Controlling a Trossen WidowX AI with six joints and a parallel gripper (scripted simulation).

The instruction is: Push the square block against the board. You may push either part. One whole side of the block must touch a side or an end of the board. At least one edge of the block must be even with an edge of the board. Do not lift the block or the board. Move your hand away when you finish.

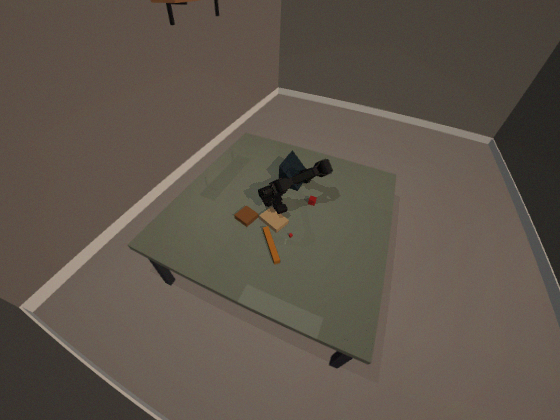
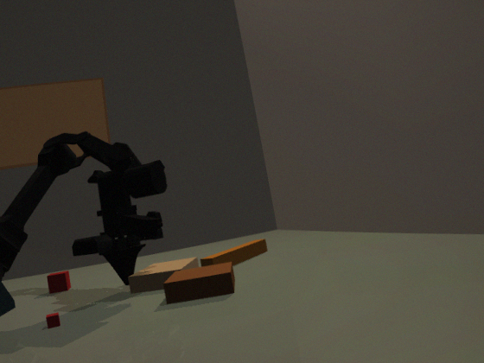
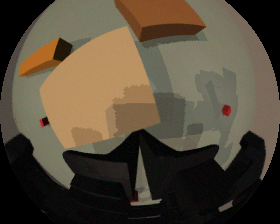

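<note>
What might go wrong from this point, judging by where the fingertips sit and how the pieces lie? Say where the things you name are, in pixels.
The shut gripper (image 1: pixel 272 209) (image 2: pixel 127 283) (image 3: pixel 139 131) is close to one corner of the tan piece (image 1: pixel 274 219) (image 2: pixel 168 266) (image 3: pixel 95 85), so an off-centre push may spin it. The brown block (image 1: pixel 246 216) (image 2: pixel 200 283) (image 3: pixel 162 15) sits near another corner; they might meet corner-first. The orange bar (image 1: pixel 271 245) (image 2: pixel 242 252) (image 3: pixel 40 57) lies close by and could get bumped.

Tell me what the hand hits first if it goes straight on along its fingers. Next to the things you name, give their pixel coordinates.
The green tabletop (image 1: pixel 345 242) (image 2: pixel 346 300) (image 3: pixel 195 57), most likely: the hand (image 1: pixel 273 207) (image 2: pixel 126 282) (image 3: pixel 139 131) points down, tips right by the pale piece (image 1: pixel 274 220) (image 2: pixel 168 270) (image 3: pixel 90 95). Whether they'd graze its edge is unclear.
</note>
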